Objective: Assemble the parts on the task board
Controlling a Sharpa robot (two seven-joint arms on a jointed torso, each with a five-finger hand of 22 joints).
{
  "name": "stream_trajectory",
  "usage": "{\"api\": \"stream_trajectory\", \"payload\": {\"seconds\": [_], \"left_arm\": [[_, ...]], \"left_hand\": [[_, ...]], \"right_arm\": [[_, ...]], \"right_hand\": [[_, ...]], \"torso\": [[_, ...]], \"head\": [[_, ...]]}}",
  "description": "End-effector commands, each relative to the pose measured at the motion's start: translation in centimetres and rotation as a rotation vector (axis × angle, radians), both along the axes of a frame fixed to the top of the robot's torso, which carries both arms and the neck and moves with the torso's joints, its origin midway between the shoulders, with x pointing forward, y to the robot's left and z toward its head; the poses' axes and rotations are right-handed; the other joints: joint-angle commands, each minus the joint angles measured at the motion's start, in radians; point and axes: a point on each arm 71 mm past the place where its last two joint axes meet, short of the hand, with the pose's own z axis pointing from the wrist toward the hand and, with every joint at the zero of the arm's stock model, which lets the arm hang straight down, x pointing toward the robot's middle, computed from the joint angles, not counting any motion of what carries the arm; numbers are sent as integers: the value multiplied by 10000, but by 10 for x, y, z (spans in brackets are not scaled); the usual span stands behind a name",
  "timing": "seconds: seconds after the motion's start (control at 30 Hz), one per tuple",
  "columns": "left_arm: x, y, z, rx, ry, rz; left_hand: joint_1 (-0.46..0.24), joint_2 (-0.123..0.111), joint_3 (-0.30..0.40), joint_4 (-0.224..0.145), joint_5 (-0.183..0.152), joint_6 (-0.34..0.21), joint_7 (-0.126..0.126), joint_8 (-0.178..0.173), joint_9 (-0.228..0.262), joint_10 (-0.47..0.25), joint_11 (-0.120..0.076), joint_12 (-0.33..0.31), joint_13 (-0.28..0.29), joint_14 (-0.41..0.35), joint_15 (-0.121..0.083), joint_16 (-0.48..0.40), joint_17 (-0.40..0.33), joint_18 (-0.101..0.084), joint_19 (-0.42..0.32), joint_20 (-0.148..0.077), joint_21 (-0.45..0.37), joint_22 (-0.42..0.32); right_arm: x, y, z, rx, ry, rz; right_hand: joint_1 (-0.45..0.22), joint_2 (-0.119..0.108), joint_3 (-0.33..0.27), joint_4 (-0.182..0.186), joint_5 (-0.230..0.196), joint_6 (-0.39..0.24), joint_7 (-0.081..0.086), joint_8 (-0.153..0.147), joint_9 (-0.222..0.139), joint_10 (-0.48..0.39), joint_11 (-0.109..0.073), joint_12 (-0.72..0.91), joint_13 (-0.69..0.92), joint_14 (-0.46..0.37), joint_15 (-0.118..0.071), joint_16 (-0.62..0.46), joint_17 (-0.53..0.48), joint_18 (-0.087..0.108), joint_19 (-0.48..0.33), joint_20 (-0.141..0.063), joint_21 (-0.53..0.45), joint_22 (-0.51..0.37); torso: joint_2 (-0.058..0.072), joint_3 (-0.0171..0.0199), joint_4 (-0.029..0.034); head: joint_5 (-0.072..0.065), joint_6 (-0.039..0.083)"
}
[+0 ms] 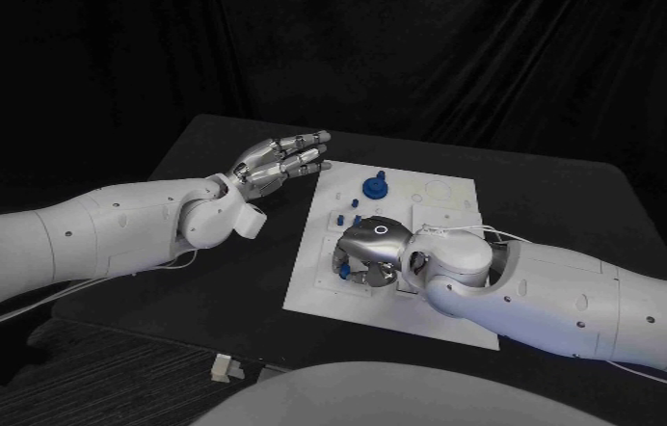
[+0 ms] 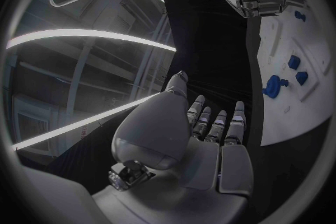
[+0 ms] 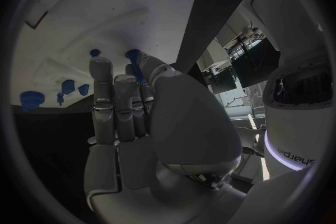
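a: where does the work sit right now?

b: on the white task board, middle of the head view. the right hand is down over the board's lower left part, fingers curled around a blue peg. in the right wrist view the peg stands up between the fingertips, so i read it as gripped, though the contact itself is partly hidden.

a: and the other parts?

b: a larger blue part stands near the board's upper middle, with a few small blue pieces just below it, left of the right hand. the left wrist view shows the same cluster at its right side.

a: the left hand?

b: the left hand hovers at the upper left of the board, beside its edge, fingers stretched and apart, holding nothing.

a: so how to do this step well?

b: my judgement: keep the peg upright and line it over its hole before pressing. the fingers partly hide the peg from the head camera, so go slowly and let the peg settle rather than force it. a tilted peg could jam or skid across the plate. the left hand could steady the board's edge if it slides.
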Motion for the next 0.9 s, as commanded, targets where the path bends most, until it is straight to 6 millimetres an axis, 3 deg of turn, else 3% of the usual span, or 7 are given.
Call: {"api": "stream_trajectory", "payload": {"seconds": [0.03, 0.33, 0.43, 0.47, 0.7, 0.83, 0.9], "left_arm": [[-1, -1, 0, -188, -5, -80], [-1, -1, 0, -179, 15, -85], [-1, -1, 0, -176, 20, -84], [-1, -1, -1, -174, 21, -84], [-1, -1, -1, -161, 30, -73], [-1, 0, -1, -153, 30, -55], [-1, 1, -1, -143, 29, -34]], "left_hand": [[6, 93, 9, -26, 70, -47, 7, 4, -12, -26, 40, -29, 2, -20, 18, 6, 3, 55, 14, -16, 27, -12], [6, 93, 9, -26, 70, -47, 7, 4, -12, -26, 40, -29, 2, -20, 18, 6, 3, 55, 14, -16, 27, -12], [6, 93, 9, -26, 70, -47, 7, 4, -12, -26, 40, -29, 2, -20, 18, 6, 3, 55, 14, -16, 27, -12], [6, 101, 16, -33, 70, -59, 12, 1, -13, -34, 45, -37, 1, -26, 21, 3, 2, 54, 15, -17, 26, -13], [6, 101, 16, -33, 70, -59, 12, 1, -13, -34, 45, -37, 1, -26, 21, 3, 2, 54, 15, -17, 26, -13], [7, 100, 17, -38, 69, -59, 15, 0, -13, -38, 46, -39, 1, -27, 21, 5, 3, 53, 14, -17, 25, -16], [8, 98, 18, -42, 68, -60, 16, 0, -13, -37, 47, -36, 2, -25, 22, 8, 3, 53, 19, -17, 27, -7]], "right_arm": [[-1, 0, -1, -17, -44, -79], [2, -3, -4, -363, 5, -485], [2, -4, -5, -469, 41, -543], [2, -5, -5, -478, 45, -551], [2, -8, -3, -289, -51, -578], [1, -17, 4, 297, -533, -687], [0, -25, 12, 823, -855, -740]], "right_hand": [[-15, 32, 26, -30, 28, -57, -7, -69, 13, 292, -288, 21, 8, -22, -34, -70, -37, -51, -67, -20, -59, 644], [-335, -261, 61, -14, 11, -1084, 309, -682, -198, -894, 92, -573, -95, -367, 272, -435, -397, -1, -478, 149, -872, 472], [-426, -384, -81, -92, -79, -2064, 45, -703, -416, -1912, 194, -875, -78, -720, 266, -714, -699, 111, -843, 225, -1552, 337], [-448, -392, -221, -140, -137, -2519, -216, -688, -512, -2390, 238, -962, -70, -899, 214, -859, -857, 181, -1022, 223, -1901, 270], [-284, -312, -1265, 74, -380, -3624, -672, -652, -719, -4164, 332, -802, -10, -1596, 270, -1265, -1366, 224, -1437, 302, -2478, 177], [820, -941, -2145, 1996, -506, -4498, -915, -685, -847, -5468, 297, -387, 1, -2212, 357, -1704, -2006, 266, -1705, 348, -2847, 130], [876, -960, -2219, 2152, -516, -4449, -874, -668, -840, -5548, 312, -268, 16, -2218, 350, -1683, -2031, 226, -1699, 393, -2878, 134]], "torso": [[2, 1, -3], [3, 4, -2], [2, 3, -6], [1, 3, -6], [4, -1, 0], [2, 3, -4], [4, 4, -5]], "head": [[-10, -2], [26, -2], [28, -2], [26, -2], [-18, -2], [-50, -2], [-80, -2]]}}
